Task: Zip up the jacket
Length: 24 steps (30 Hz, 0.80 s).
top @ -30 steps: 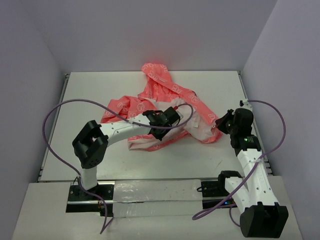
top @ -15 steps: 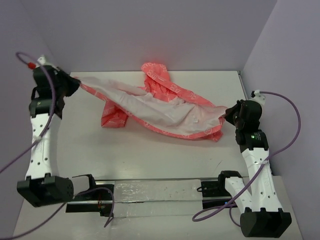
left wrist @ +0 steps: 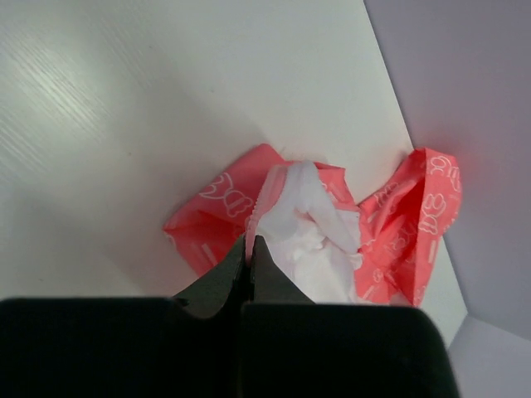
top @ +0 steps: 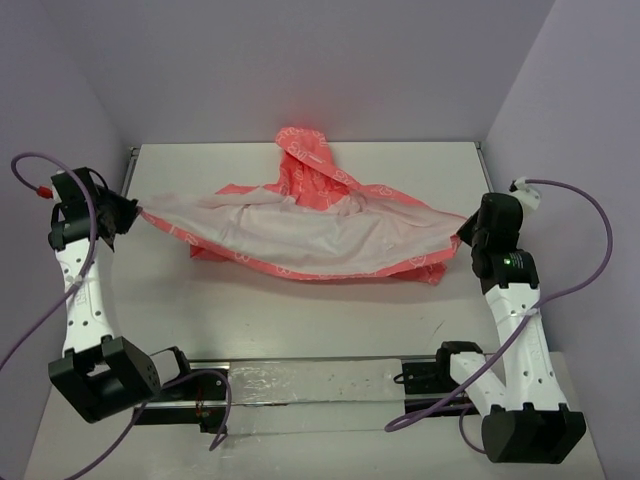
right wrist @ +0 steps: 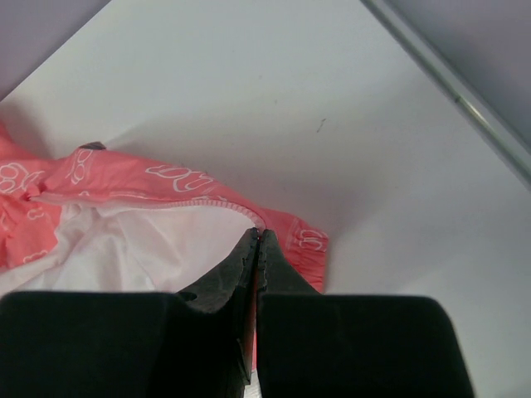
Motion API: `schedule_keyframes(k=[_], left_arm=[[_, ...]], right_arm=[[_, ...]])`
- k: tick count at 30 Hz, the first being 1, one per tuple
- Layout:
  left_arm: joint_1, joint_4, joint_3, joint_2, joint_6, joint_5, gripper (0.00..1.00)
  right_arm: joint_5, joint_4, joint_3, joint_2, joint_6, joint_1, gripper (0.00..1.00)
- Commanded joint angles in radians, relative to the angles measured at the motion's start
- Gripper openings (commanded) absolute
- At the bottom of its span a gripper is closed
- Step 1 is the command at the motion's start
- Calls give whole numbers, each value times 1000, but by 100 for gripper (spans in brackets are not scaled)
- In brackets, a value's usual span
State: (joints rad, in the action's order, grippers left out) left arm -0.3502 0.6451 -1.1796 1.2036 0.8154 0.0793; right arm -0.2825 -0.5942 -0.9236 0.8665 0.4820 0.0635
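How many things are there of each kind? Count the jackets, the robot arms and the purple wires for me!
Jackets: 1, the pink jacket.
Robot arms: 2, the left arm and the right arm.
Purple wires: 2, the left wire and the right wire.
Total: 5.

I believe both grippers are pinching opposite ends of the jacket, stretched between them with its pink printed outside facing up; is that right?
Not quite: the left gripper and right gripper do pinch opposite ends of the jacket, stretched between them, but the top external view shows its pale lining facing up, not the pink outside.
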Motion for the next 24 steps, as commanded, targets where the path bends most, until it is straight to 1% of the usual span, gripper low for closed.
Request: schedule_keyframes(k=[1, 3, 4, 5, 6, 7, 8, 9, 10, 11, 13, 15, 16, 18, 19, 20, 21, 22, 23, 24], left_arm=[[-8, 64, 57, -152, -74, -192, 0], [-7, 104, 132, -231, -90, -251, 0], [-6, 116, 160, -239, -89, -256, 0], [-6, 130, 185, -288, -85, -282, 0], [-6, 139, 213, -315, -84, -285, 0], [-7, 144, 237, -334, -88, -281, 1], [-7, 151, 280, -359, -100, -257, 11], [-6, 144, 291, -370, -114, -234, 58], [-6, 142, 293, -371, -113, -205, 75], [-6, 140, 287, -368, -121, -191, 89], [-6, 127, 263, -356, -127, -174, 92], [-6, 113, 246, -348, -130, -167, 92], [-6, 99, 241, -349, -141, -155, 90], [6, 46, 248, -354, -187, -76, 81], [32, 3, 256, -354, -212, -19, 69], [62, -21, 256, -345, -216, -1, 63], [106, -28, 250, -332, -215, -1, 60], [159, -35, 249, -315, -213, -4, 58], [258, -41, 242, -287, -201, -34, 58], [457, -50, 218, -239, -173, -114, 56]], right_arm=[[-133, -42, -29, -61, 13, 6, 0], [-153, -55, -2, -99, 30, 5, 0], [-160, -56, 16, -116, 42, 4, 0], [-174, -62, 45, -132, 58, 4, 0], [-189, -72, 61, -149, 71, 4, 2], [-208, -85, 73, -172, 75, 4, 15], [-246, -91, 88, -191, 91, 4, 31], [-276, -89, 101, -203, 95, 4, 60], [-283, -78, 99, -215, 98, 4, 69], [-282, -71, 94, -219, 90, 3, 72], [-242, -63, 55, -211, 75, 4, 78], [-176, -49, 13, -192, 60, 4, 78], [-147, -43, -3, -186, 47, 2, 78], [15, -4, -22, -159, 14, -9, 75], [125, 30, -31, -136, -5, -45, 72], [174, 54, -35, -103, -15, -116, 70], [160, 61, -41, -75, -20, -173, 69], [143, 69, -46, -44, -22, -237, 67], [136, 75, -56, 5, -34, -304, 65], [139, 71, -80, 91, -55, -387, 65]])
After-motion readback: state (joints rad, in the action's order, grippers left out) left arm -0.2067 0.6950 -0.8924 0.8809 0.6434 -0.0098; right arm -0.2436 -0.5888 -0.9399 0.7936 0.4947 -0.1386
